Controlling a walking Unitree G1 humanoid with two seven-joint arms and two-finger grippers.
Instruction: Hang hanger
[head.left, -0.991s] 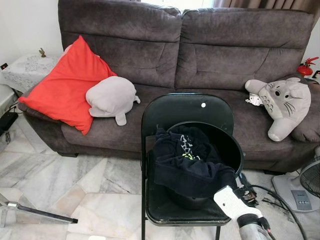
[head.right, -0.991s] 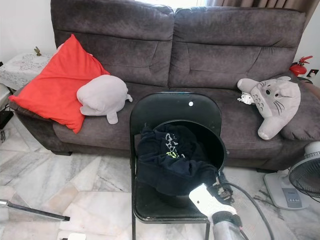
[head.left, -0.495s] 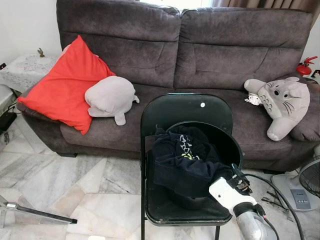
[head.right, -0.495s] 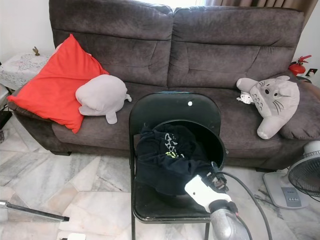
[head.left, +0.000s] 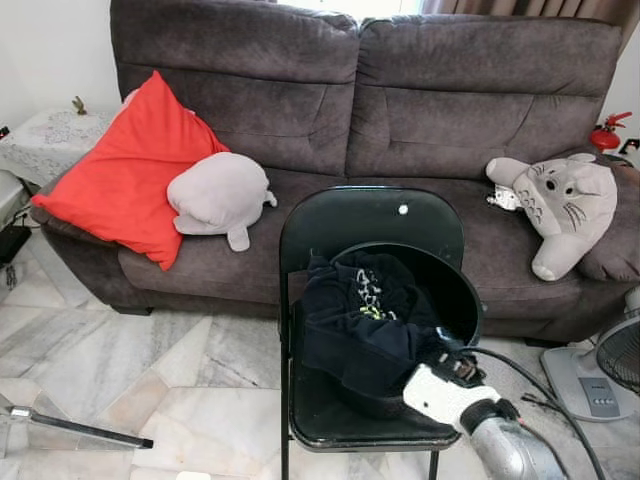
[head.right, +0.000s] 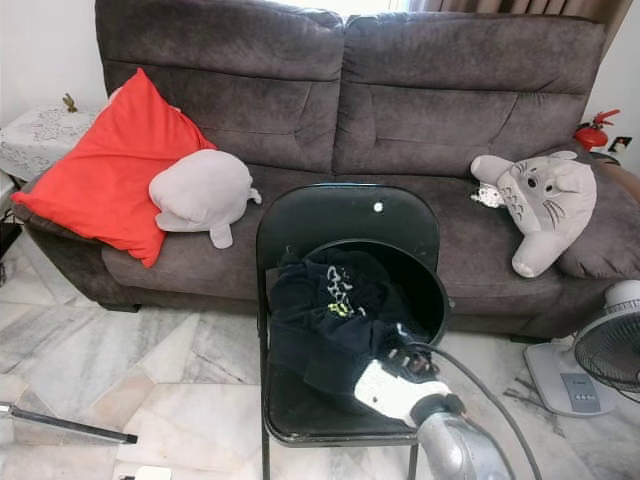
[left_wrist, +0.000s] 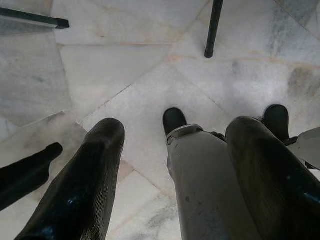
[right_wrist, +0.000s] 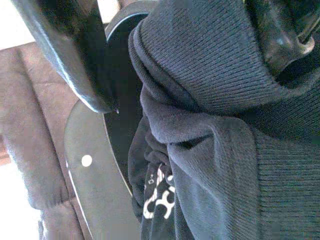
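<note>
Hanger: it cannot be told apart from the black garment (head.left: 360, 320) heaped in a round black tub (head.left: 457, 292), which stands on the seat of a black folding chair (head.left: 370, 215) at the centre of the head views. The garment spills over the tub's near rim, pale lettering showing on its top folds. The right claw (head.left: 450, 355) reaches in from the lower right of the frame, its white wrist just above the chair seat and its tips pressed into the cloth at the tub's front edge. In the right wrist view its two black fingers (right_wrist: 70, 55) stand spread apart, with a thick fold of ribbed knit bulging up between them and the chair back beyond; the claw is open against the garment, not clamped on it. A dark cable (head.left: 525, 365) trails from the arm toward the lower right. The left claw (left_wrist: 172, 180) hangs idle over the marble floor (left_wrist: 125, 65), fingers wide apart, with one chair leg (left_wrist: 213, 27) at the top of that view. Behind the chair runs a dark grey sofa (head.left: 450, 110) carrying a red cushion (head.left: 125, 170) and a grey plush (head.left: 218, 195) at the left of the frame and a second, whiskered plush (head.left: 560, 205) at the right. A fan (head.left: 605, 372) stands at the lower right edge, and a metal bar (head.left: 80, 428) lies on the floor at the lower left.
</note>
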